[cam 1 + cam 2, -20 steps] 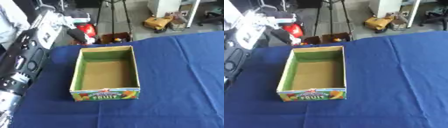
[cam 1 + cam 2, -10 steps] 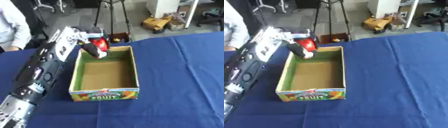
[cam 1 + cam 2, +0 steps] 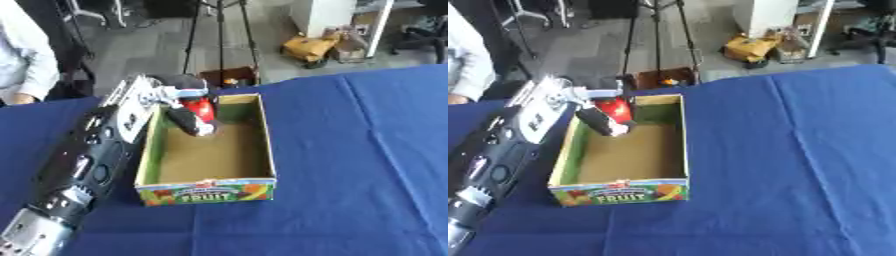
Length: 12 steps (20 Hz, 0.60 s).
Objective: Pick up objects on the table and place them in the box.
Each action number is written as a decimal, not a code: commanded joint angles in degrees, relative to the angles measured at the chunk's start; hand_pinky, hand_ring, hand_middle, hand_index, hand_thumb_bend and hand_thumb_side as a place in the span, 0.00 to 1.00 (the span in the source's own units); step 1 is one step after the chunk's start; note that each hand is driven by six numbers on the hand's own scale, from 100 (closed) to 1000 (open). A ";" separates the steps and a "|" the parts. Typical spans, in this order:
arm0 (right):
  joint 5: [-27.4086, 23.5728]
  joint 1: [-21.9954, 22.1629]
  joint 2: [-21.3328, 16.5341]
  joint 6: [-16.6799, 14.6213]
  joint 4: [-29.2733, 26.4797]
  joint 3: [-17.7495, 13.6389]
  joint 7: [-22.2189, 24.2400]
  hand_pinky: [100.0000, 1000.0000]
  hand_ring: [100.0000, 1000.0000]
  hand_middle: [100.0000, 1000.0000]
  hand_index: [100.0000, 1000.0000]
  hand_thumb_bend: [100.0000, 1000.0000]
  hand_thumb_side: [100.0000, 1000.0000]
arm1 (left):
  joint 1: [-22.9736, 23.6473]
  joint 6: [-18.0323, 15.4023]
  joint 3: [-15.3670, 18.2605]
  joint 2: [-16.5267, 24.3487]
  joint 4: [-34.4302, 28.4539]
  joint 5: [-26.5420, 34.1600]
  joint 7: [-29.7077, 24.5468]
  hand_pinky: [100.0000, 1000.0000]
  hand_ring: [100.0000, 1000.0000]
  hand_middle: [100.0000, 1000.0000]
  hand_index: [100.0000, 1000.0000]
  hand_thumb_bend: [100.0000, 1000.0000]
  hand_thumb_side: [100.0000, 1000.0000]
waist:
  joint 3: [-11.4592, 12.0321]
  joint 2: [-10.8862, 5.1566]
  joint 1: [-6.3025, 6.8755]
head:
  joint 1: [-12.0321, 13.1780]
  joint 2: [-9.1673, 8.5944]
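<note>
Left robot hand [image 3: 179, 107] with red object [image 3: 201, 107], now over box [image 3: 262, 145].

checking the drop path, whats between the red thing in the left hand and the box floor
Nothing: in the left eye view the red object in the left hand hangs over the box's bare brown floor.

A lab: tripod [image 3: 219, 40], office chair [image 3: 420, 35], blue-clothed table [image 3: 350, 150].
</note>
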 commanded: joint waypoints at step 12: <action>-0.04 -0.69 -0.66 -3.35 -0.86 -0.33 -3.62 0.69 0.71 0.50 0.73 0.00 0.71 | 0.11 -7.87 -0.81 -0.14 3.56 -0.46 -0.66 0.32 0.73 0.61 0.72 0.00 0.26 | -0.27 -0.54 -0.52 | -0.22 -0.56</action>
